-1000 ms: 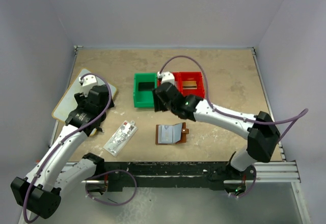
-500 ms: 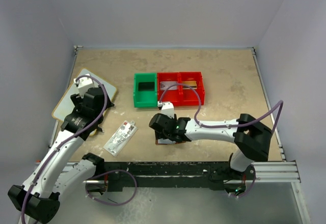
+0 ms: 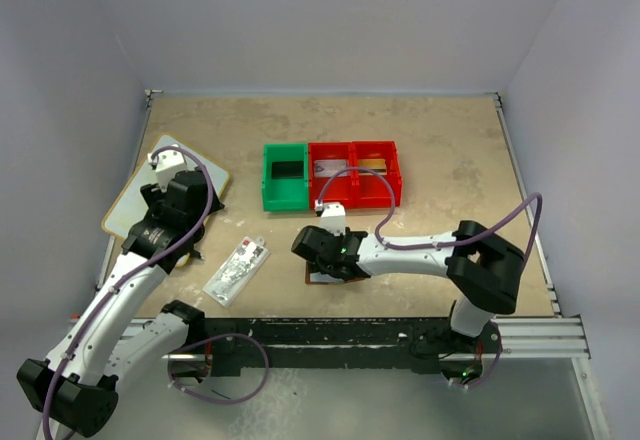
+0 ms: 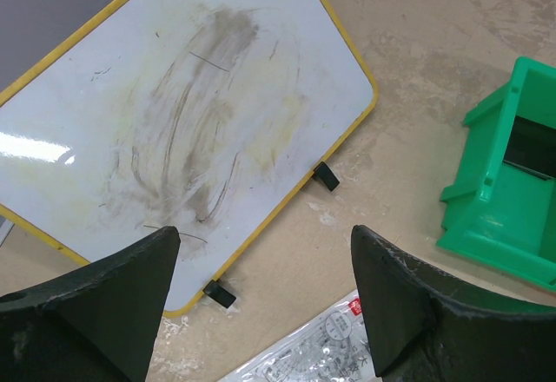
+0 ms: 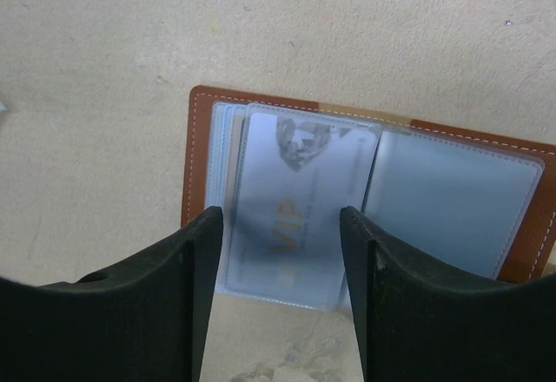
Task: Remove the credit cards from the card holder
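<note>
The card holder (image 5: pixel 201 152) lies open on the table, brown leather with pale clear pockets. A silvery credit card (image 5: pixel 300 213) marked "VIP" sits inside the left pocket. My right gripper (image 5: pixel 280 217) hangs open just above it, one finger on each side of that pocket, holding nothing. In the top view the right gripper (image 3: pixel 324 256) covers most of the card holder (image 3: pixel 321 280). My left gripper (image 3: pixel 190 204) is open and empty over the whiteboard's near corner, far left of the holder.
A yellow-rimmed whiteboard (image 4: pixel 174 113) lies at the left. A clear packet with a protractor (image 3: pixel 238 270) lies between the arms. A green bin (image 3: pixel 285 175) and two red bins (image 3: pixel 356 188) stand in a row behind the holder, flat items inside the red ones.
My right arm swung from beside the green bin down and toward me to hover over the card holder. The left arm shifted slightly.
</note>
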